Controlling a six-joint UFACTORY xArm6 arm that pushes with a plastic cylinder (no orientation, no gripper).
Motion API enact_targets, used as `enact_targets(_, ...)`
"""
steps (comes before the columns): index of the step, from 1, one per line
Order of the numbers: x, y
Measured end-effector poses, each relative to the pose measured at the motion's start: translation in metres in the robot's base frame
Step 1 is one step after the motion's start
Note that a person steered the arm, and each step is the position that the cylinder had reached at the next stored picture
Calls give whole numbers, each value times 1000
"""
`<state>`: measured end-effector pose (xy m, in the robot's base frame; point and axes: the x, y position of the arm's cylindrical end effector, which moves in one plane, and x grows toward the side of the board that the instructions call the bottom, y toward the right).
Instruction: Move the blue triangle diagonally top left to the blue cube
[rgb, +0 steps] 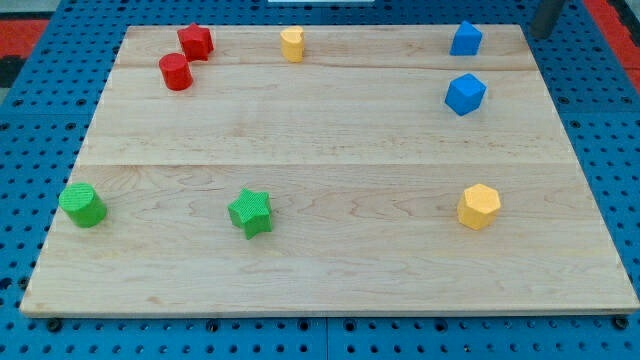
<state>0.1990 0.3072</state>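
Observation:
The blue triangle (466, 39) sits near the board's top edge at the view's right. The blue cube (465, 94) lies just below it, a short gap apart. My tip (534, 33) shows at the view's top right corner, at the board's top right corner. It is to the right of the blue triangle, apart from it, and touches no block.
A red star (195, 42) and a red cylinder (175, 72) sit at the top left. A yellow block (292, 44) is at the top middle. A yellow hexagon (479, 207) is at the lower right. A green star (250, 212) and a green cylinder (82, 205) are at the lower left.

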Motion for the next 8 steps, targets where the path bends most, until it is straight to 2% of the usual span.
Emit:
enact_targets(1, -7, -13)
enact_targets(4, 8, -121)
enact_targets(6, 10, -119)
enact_targets(8, 26, -68)
